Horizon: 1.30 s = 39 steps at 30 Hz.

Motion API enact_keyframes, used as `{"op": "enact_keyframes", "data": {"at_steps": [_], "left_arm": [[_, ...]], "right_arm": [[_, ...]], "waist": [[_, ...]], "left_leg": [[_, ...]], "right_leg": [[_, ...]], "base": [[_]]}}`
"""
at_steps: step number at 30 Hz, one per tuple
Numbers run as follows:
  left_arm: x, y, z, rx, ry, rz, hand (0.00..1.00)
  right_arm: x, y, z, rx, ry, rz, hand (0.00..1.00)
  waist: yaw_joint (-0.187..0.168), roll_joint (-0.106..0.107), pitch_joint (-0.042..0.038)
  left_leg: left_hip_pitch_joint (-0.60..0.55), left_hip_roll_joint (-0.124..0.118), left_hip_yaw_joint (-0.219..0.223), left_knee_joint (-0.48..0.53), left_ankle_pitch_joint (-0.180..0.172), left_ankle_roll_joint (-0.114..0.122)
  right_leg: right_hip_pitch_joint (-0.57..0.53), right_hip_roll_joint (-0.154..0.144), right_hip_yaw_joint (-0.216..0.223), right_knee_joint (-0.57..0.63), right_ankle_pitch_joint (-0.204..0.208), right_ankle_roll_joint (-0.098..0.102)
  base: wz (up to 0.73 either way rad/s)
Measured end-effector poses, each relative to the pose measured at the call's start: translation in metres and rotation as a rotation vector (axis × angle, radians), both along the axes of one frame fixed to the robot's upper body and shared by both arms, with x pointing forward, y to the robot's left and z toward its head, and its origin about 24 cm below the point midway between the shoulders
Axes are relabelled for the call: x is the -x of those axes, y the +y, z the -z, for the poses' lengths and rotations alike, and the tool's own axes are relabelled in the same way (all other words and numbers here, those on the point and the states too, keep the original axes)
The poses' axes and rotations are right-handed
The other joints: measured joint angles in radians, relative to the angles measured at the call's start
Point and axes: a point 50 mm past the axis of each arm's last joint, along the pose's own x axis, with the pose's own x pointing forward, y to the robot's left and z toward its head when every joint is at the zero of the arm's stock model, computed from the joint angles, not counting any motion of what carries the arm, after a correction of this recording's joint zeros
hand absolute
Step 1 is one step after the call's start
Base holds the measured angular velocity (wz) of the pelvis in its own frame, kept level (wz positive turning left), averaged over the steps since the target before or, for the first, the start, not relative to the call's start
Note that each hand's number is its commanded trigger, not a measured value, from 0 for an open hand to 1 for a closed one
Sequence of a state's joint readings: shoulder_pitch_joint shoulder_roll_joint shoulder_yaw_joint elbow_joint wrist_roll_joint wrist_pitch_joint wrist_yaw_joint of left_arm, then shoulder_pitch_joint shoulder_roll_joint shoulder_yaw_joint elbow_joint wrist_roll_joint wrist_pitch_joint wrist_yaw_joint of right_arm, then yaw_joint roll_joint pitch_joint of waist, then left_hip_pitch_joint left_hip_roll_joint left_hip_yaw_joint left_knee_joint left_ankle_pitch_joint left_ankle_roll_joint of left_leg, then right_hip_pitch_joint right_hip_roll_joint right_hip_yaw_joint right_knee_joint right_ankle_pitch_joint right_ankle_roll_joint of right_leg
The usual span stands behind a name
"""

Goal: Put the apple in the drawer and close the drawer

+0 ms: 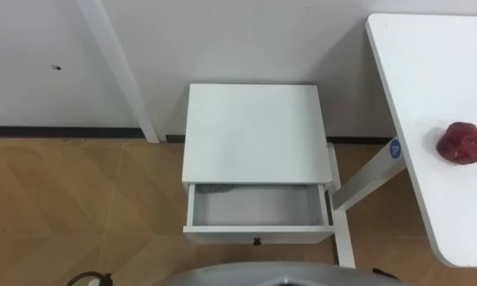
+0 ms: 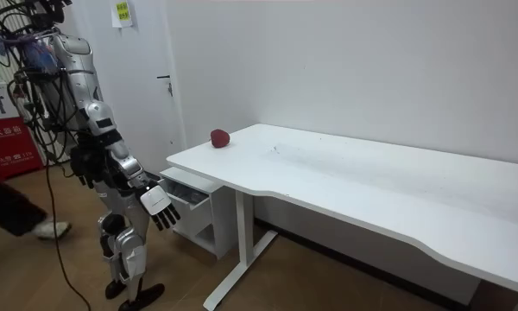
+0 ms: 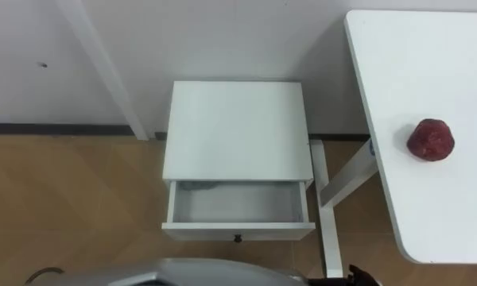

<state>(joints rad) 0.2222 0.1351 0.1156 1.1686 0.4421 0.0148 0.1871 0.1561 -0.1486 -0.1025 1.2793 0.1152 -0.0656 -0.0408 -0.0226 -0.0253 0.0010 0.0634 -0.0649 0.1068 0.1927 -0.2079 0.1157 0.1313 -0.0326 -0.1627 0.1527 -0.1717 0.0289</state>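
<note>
One white desk [image 1: 437, 71] stands beside a white nightstand [image 1: 254, 131] with its drawer [image 1: 258, 234] pulled open. The robot faces the drawer, left hand [image 2: 85, 166] at its side, right hand [image 2: 160, 207] low with fingers straight, spread and empty. The apple [image 1: 461, 143] lies on the desk, well apart from them.

bare office room — white desk [image 2: 371, 183]

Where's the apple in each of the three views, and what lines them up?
Left eye view: apple near the right edge, on the white table.
Right eye view: apple right of centre, on that table.
Room view: apple left of centre, at the table's left end.
Shared landmark: the open drawer beside the table.
</note>
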Motion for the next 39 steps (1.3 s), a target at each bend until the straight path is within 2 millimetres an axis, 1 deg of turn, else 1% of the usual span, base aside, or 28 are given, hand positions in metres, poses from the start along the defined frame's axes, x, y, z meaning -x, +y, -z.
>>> {"op": "enact_keyframes", "data": {"at_steps": [3, 5, 7, 11, 12, 16, 18, 19, 21, 22, 23, 25, 26, 27, 28, 31, 33, 34, 36, 37, 39], "left_arm": [[0.001, 0.0, 0.0, 0.001, 0.002, -0.001, 0.0], [0.0, -0.001, 0.0, 0.002, 0.001, 0.0, 0.0], [-0.001, -0.001, 0.0, 0.002, -0.001, 0.0, 0.0], [-0.001, -0.001, 0.0, 0.004, -0.003, -0.007, 0.0], [0.0, -0.001, 0.0, 0.005, -0.002, -0.018, 0.0], [0.003, 0.002, 0.0, -0.002, -0.01, -0.055, 0.0], [0.007, 0.006, -0.002, -0.011, -0.017, -0.097, 0.0], [0.008, 0.007, -0.002, -0.015, -0.017, -0.106, 0.0], [0.012, 0.011, -0.003, -0.028, -0.018, -0.138, 0.0], [0.014, 0.014, -0.004, -0.042, -0.023, -0.163, 0.0], [0.015, 0.015, -0.004, -0.051, -0.028, -0.173, 0.0], [0.016, 0.017, -0.005, -0.071, -0.037, -0.207, 0.0], [0.018, 0.018, -0.005, -0.07, -0.036, -0.22, 0.0], [0.019, 0.018, -0.005, -0.07, -0.034, -0.227, 0.0], [0.019, 0.018, -0.005, -0.071, -0.034, -0.227, 0.0], [0.019, 0.021, -0.006, -0.074, -0.036, -0.23, 0.0], [0.017, 0.024, -0.007, -0.08, -0.041, -0.229, 0.0], [0.017, 0.025, -0.007, -0.083, -0.042, -0.228, 0.0], [0.017, 0.029, -0.01, -0.097, -0.059, -0.223, 0.0], [0.016, 0.03, -0.011, -0.102, -0.066, -0.221, 0.0], [0.012, 0.035, -0.013, -0.116, -0.082, -0.214, 0.0]], "right_arm": [[0.0, 0.0, 0.0, 0.0, 0.0, 0.002, 0.0], [0.0, 0.0, 0.0, -0.001, -0.002, 0.008, 0.0], [0.0, 0.0, 0.0, -0.005, -0.009, 0.034, 0.0], [0.002, 0.001, 0.001, -0.025, -0.035, 0.158, 0.0], [0.006, 0.001, 0.001, -0.029, -0.034, 0.197, 0.0], [0.016, -0.004, -0.001, -0.037, -0.076, 0.436, 0.0], [0.024, -0.01, -0.002, -0.025, -0.108, 0.621, 0.0], [0.027, -0.012, -0.003, -0.022, -0.115, 0.668, 0.0], [0.035, -0.019, -0.005, 0.0, -0.158, 0.887, 0.0], [0.038, -0.022, -0.006, 0.011, -0.185, 1.005, 0.0], [0.041, -0.023, -0.007, 0.015, -0.198, 1.067, 0.0], [0.045, -0.028, -0.008, 0.029, -0.252, 1.301, 0.0], [0.046, -0.029, -0.009, 0.032, -0.264, 1.35, 0.0], [0.046, -0.031, -0.01, 0.033, -0.288, 1.427, 0.0], [0.045, -0.031, -0.01, 0.033, -0.299, 1.468, 0.0], [0.039, -0.04, -0.013, 0.038, -0.375, 1.658, 0.0], [0.035, -0.044, -0.015, 0.035, -0.405, 1.745, 0.0], [0.036, -0.046, -0.016, 0.04, -0.408, 1.771, 0.0], [0.027, -0.052, -0.019, 0.035, -0.442, 1.857, 0.0], [0.025, -0.054, -0.02, 0.037, -0.449, 1.862, 0.0], [0.014, -0.064, -0.026, 0.043, -0.498, 1.88, 0.0]], "waist": [[0.0, 0.0, 0.0003], [0.002, 0.0, 0.0004], [0.0, 0.0, 0.0011], [-0.001, -0.002, 0.0016], [-0.002, -0.003, 0.0019], [-0.008, -0.005, 0.0016], [-0.024, -0.006, 0.0015], [-0.029, -0.006, 0.0014], [-0.054, -0.006, 0.0013], [-0.059, -0.008, 0.0017], [-0.061, -0.01, 0.0017], [-0.065, -0.015, 0.0009], [-0.067, -0.016, 0.0008], [-0.074, -0.018, -0.0001], [-0.08, -0.02, 0.0001], [-0.093, -0.021, -0.0006], [-0.1, -0.023, -0.0025], [-0.105, -0.024, -0.0026], [-0.111, -0.027, -0.0032], [-0.111, -0.027, -0.0033], [-0.111, -0.026, -0.0031]], "left_leg": [[0.0, 0.0, 0.0, -0.002, 0.0, 0.0], [0.001, 0.0, 0.001, -0.004, 0.0, 0.0], [-0.001, 0.0, 0.002, -0.005, 0.0, 0.0], [0.001, 0.001, 0.003, -0.009, 0.0, 0.0], [0.001, 0.001, 0.003, -0.009, 0.0, 0.0], [0.001, 0.001, 0.003, -0.013, 0.0, 0.0], [0.002, 0.001, 0.002, -0.01, 0.0, 0.0], [0.002, 0.001, 0.003, -0.01, 0.0, 0.0], [0.002, 0.001, 0.003, -0.01, 0.0, 0.0], [0.004, 0.0, 0.004, -0.011, 0.0, 0.0], [0.004, 0.0, 0.006, -0.011, 0.0, 0.0], [0.012, 0.002, 0.023, -0.021, -0.001, -0.001], [0.015, 0.002, 0.024, -0.023, -0.001, -0.001], [0.017, 0.002, 0.026, -0.023, -0.002, -0.002], [0.016, 0.002, 0.026, -0.023, -0.002, -0.002], [0.012, 0.003, 0.03, -0.023, -0.002, -0.001], [0.0, 0.003, 0.031, -0.02, -0.001, 0.0], [-0.004, 0.003, 0.032, -0.02, 0.0, 0.0], [-0.008, 0.003, 0.034, -0.02, 0.002, 0.001], [-0.008, 0.004, 0.034, -0.021, 0.002, 0.001], [-0.006, 0.004, 0.042, -0.02, 0.003, 0.003]], "right_leg": [[0.0, 0.0, 0.002, 0.0, 0.0, 0.0], [-0.001, 0.002, 0.019, 0.0, 0.0, 0.0], [-0.004, 0.003, 0.023, 0.0, 0.0, 0.0], [-0.004, 0.003, 0.024, -0.001, 0.0, 0.0], [-0.005, 0.003, 0.024, -0.001, 0.0, 0.0], [-0.008, 0.003, 0.025, 0.0, 0.0, 0.0], [-0.008, 0.004, 0.026, 0.0, 0.0, 0.0], [-0.009, 0.004, 0.026, 0.001, 0.0, 0.0], [-0.009, 0.004, 0.026, 0.002, -0.001, -0.001], [-0.009, 0.004, 0.026, 0.002, -0.001, -0.002], [-0.009, 0.004, 0.027, 0.002, -0.002, -0.003], [-0.008, 0.005, 0.046, 0.003, -0.003, -0.005], [-0.006, 0.006, 0.05, 0.003, -0.003, -0.005], [-0.005, 0.006, 0.057, 0.003, -0.004, -0.006], [-0.006, 0.006, 0.058, 0.003, -0.004, -0.005], [-0.022, 0.007, 0.068, 0.022, -0.004, -0.006], [-0.038, 0.007, 0.07, 0.03, -0.004, -0.006], [-0.045, 0.007, 0.072, 0.036, -0.004, -0.006], [-0.052, 0.007, 0.075, 0.043, -0.004, -0.006], [-0.056, 0.007, 0.075, 0.048, -0.004, -0.006], [-0.061, 0.007, 0.079, 0.054, -0.004, -0.006]], "base": [[0.0], [-0.02], [0.0], [0.0], [0.0], [0.0], [0.0], [0.0], [-0.02], [-0.04], [-0.1], [-0.21], [-0.21], [-0.08], [-0.07], [-0.06], [0.0], [0.0], [0.0], [-0.04], [-0.08]]}}
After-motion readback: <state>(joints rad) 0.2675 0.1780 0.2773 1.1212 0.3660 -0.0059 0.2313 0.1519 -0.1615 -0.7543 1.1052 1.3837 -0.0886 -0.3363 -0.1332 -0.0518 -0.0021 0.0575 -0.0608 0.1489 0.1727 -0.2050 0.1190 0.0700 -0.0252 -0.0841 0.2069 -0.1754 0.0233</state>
